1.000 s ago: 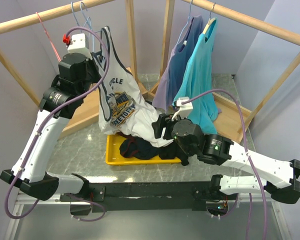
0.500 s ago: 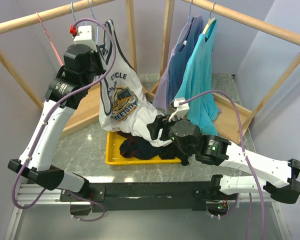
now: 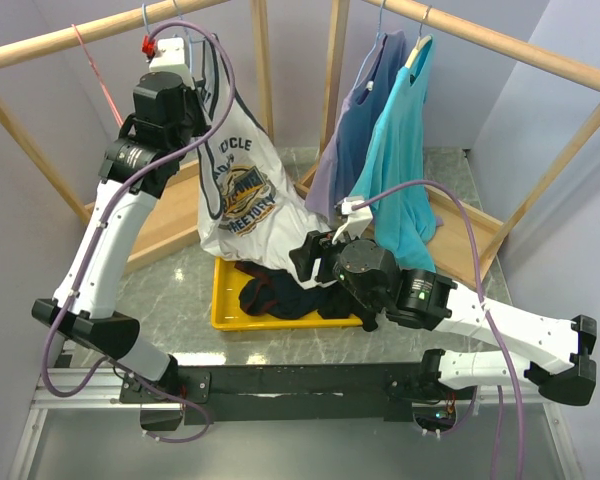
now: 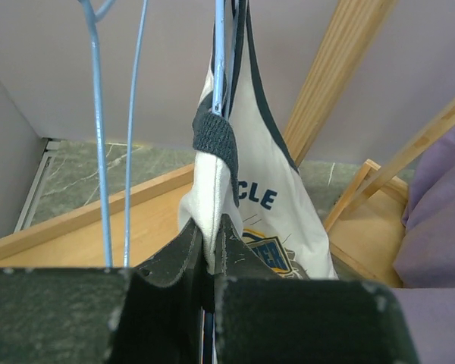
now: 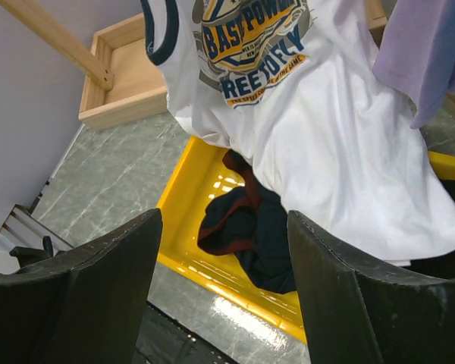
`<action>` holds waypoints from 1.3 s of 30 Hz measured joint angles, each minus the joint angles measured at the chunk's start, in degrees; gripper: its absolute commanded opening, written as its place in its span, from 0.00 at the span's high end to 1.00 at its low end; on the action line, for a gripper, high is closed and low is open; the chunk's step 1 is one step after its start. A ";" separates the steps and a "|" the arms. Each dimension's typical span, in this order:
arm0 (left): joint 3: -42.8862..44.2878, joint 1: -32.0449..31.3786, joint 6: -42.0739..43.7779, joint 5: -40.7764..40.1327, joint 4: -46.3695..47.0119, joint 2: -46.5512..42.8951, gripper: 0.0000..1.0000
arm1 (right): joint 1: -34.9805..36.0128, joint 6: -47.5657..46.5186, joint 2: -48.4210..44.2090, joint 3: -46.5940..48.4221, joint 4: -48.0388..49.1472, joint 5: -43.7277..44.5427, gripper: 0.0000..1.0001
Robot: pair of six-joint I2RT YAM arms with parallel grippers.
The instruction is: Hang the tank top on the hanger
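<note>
My left claw (image 4: pixel 210 243) is pinched tight on one strap of the tank top (image 3: pixel 242 185), right beside the hanger (image 4: pixel 219 53), one of two light-blue ones, over the table's (image 3: pixel 160 290) far-left corner. My right claw (image 5: pixel 224 258) gapes wide and empty above the single yellow tray (image 5: pixel 183 199).

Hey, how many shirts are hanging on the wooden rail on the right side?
2: a purple shirt on the left and a turquoise T-shirt beside it on the right; a third could be hidden behind them.

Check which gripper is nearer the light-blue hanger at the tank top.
Left. Left gripper, shut on the tank top, sits just below the hanger wire; right gripper hangs open low over the yellow tray.
</note>
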 measured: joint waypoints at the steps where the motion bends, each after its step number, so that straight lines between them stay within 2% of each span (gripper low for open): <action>1: -0.02 0.20 -0.02 0.22 -0.02 0.33 0.99 | 0.00 0.00 0.00 -0.02 0.07 -0.02 0.25; 5: -1.51 0.61 -0.31 1.27 0.50 0.44 0.96 | 0.00 0.24 0.00 -0.68 0.26 -0.02 0.25; 14: -7.21 0.63 -1.90 3.76 3.06 -2.10 0.64 | 0.00 1.01 0.00 -1.73 0.31 -0.04 0.25; 15: -7.67 0.66 -2.12 4.02 3.15 -2.75 0.55 | 0.00 1.05 0.00 -1.73 0.31 -0.04 0.25; 17: -8.07 0.74 -2.40 4.50 3.32 -4.00 0.52 | 0.00 1.05 0.00 -1.73 0.31 -0.04 0.25; 19: -8.07 0.74 -3.06 5.14 3.65 -5.33 0.40 | 0.00 1.05 0.00 -1.73 0.31 -0.04 0.25; 23: -8.07 0.74 -3.56 7.21 3.85 -8.66 0.27 | 0.00 1.05 0.00 -1.75 0.31 -0.07 0.25; 24: -8.07 0.74 -3.56 7.58 3.85 -9.35 0.20 | 0.00 1.05 0.00 -1.75 0.31 -0.07 0.25; 29: -8.07 0.74 -4.15 11.23 3.76 -13.57 0.18 | 0.00 1.07 -0.02 -1.75 0.28 -0.07 0.25; 35: -8.20 0.24 -5.46 19.37 3.02 -17.03 0.17 | 0.00 1.31 -0.57 -2.60 0.22 0.42 0.24; 39: -14.53 -5.18 -6.12 20.28 3.82 -19.23 0.16 | 0.00 1.92 -2.43 -4.92 -0.72 1.60 0.24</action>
